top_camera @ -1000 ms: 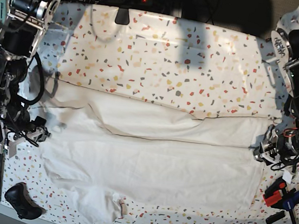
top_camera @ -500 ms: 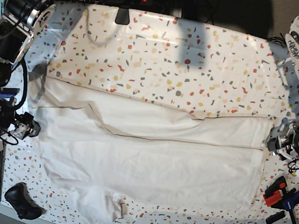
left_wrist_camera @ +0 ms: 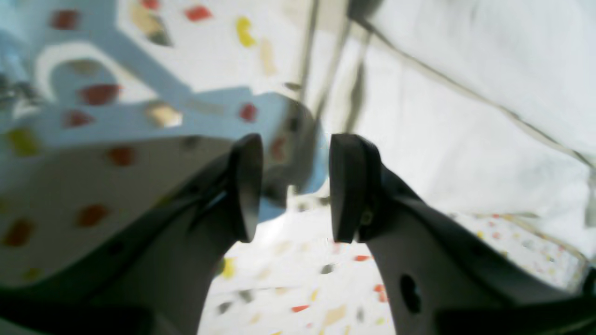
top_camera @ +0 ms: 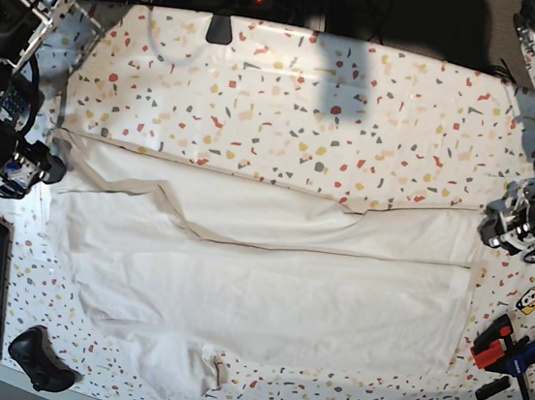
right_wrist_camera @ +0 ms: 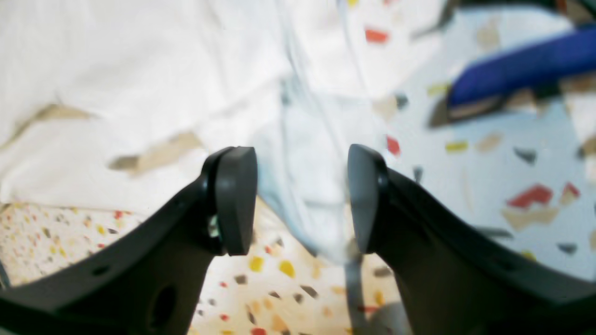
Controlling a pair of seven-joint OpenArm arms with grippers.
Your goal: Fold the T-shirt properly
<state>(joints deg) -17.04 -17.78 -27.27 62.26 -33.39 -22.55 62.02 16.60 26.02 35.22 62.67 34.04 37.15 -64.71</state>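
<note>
Both tools are drawing outward — right tool (right_wrist_camera: pixel 302 200) and left tool (left_wrist_camera: pixel 291 188) spread, empty — off the large plain white cloth T-shirt (top_camera: pixel 268 278) lying on the speckled terrazzo tabletop (top_camera: pixel 309 98).

Both tools (top_camera: pixel 28 166) off T-shirt (top_camera: pixel 266 288), outward.

The T-shirt (top_camera: pixel 268 278) lies spread across the near half of the surface (top_camera: pixel 309 98). The right end effector (top_camera: pixel 42 167) sits at its left edge in the base view, the left end effector (top_camera: pixel 498 233) at its right edge.
</note>
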